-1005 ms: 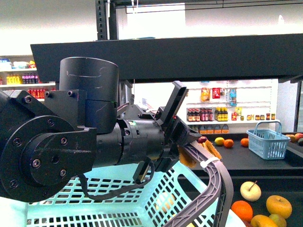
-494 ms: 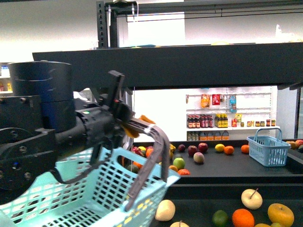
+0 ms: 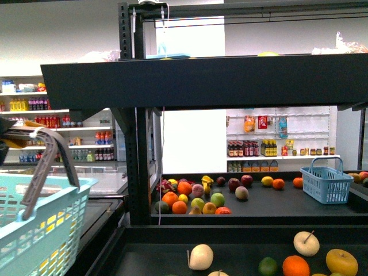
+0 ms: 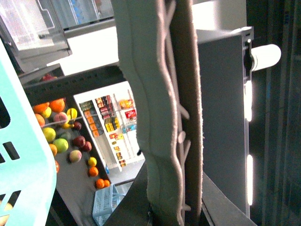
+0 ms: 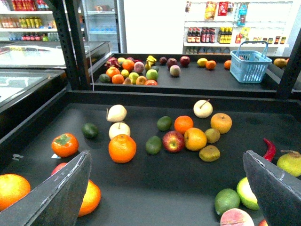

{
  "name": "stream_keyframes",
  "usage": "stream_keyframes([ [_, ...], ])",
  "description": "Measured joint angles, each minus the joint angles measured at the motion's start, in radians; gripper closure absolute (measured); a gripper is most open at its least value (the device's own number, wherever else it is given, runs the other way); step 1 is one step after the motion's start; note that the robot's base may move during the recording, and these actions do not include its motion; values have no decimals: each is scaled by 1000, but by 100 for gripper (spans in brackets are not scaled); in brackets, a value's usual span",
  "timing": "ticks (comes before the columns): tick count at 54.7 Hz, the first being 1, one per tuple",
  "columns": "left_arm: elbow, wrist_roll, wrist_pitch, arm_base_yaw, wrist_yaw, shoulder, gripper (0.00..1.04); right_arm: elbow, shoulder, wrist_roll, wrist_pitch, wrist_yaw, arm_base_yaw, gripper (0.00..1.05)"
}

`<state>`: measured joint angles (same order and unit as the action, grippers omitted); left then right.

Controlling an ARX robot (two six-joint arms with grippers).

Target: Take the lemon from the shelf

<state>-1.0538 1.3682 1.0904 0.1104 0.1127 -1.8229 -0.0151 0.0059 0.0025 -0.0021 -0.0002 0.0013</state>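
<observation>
The shelf is a black rack with an upright post (image 3: 141, 167) and wide trays of mixed fruit. A small yellow fruit that looks like the lemon (image 3: 267, 180) lies on the farther tray (image 3: 270, 204), beside an orange; it also shows in the right wrist view (image 5: 202, 61). My right gripper (image 5: 167, 188) hangs open over the nearer tray (image 5: 155, 174), its fingers (image 5: 61, 193) wide apart with nothing between them. My left gripper (image 3: 17, 131), at the far left edge, is shut on the grey basket handle (image 3: 52, 158) (image 4: 160, 117) of the turquoise basket (image 3: 34, 230).
The near tray holds oranges (image 5: 122, 148), apples (image 5: 173, 141), limes (image 5: 226, 201) and a red chilli (image 5: 269, 149). A small blue basket (image 3: 326, 181) stands on the far tray. A black upper tray (image 3: 201, 80) hangs overhead. Glass-topped cases (image 5: 28, 54) and white wall shelves of bottles (image 3: 270, 141) lie beyond.
My left arm has swung left with the turquoise basket, from filling the middle of the front view to its left edge. The fruit trays now show unobstructed.
</observation>
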Motion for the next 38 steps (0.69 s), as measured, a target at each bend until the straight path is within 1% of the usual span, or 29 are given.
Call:
stream_keyframes([
  [8, 34, 18, 104, 79, 64, -21, 94, 0, 0, 0, 0, 0, 0, 8],
  [13, 43, 45, 207, 129, 87, -72, 95, 0, 0, 0, 0, 0, 0, 8],
  [18, 43, 73, 280, 154, 97, -122, 95, 0, 0, 0, 0, 0, 0, 8],
  [38, 41, 119, 301, 173, 97, -200, 95, 0, 0, 0, 0, 0, 0, 8],
])
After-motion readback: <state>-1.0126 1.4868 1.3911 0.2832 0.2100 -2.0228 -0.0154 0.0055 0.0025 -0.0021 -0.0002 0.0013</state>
